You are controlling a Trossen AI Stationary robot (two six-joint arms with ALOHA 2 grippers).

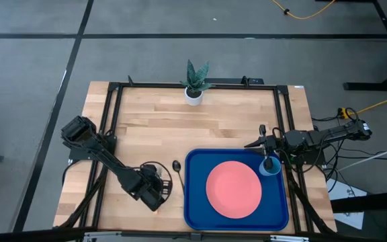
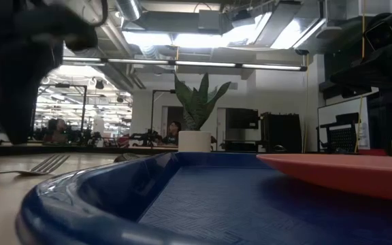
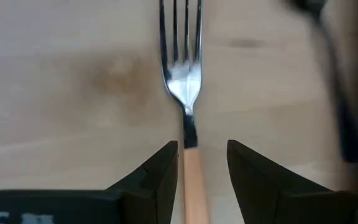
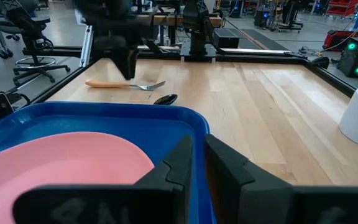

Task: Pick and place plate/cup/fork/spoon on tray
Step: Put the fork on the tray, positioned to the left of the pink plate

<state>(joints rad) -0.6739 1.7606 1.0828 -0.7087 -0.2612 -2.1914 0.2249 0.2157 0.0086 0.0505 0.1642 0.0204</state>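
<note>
The tan-handled fork (image 3: 185, 81) lies flat on the wood table left of the deep-blue tray (image 1: 197, 202); it also shows in the right wrist view (image 4: 126, 84). My left gripper (image 3: 202, 168) is open just above the fork, one finger on each side of the handle, touching nothing. The dark spoon (image 1: 177, 165) lies on the table by the tray's left rim. The salmon-pink plate (image 1: 234, 189) lies flat in the tray. The light-blue cup (image 1: 270, 167) stands in the tray's far right corner. My right gripper (image 1: 268, 160) is held up over the tray's far edge, its fingers nearly together. My right gripper is clear of the cup, coming in nearly level from the table's right. Both fingers are outside the cup. The gripper itself hides part of the cup in the high view. The cup stands upright on the tray floor.
A white pot with a green plant (image 1: 193, 94) stands at the table's far edge, middle. A dark frame (image 1: 113, 121) runs along the left, far and right sides of the table. Bare wood (image 1: 200, 131) lies between the pot and the tray.
</note>
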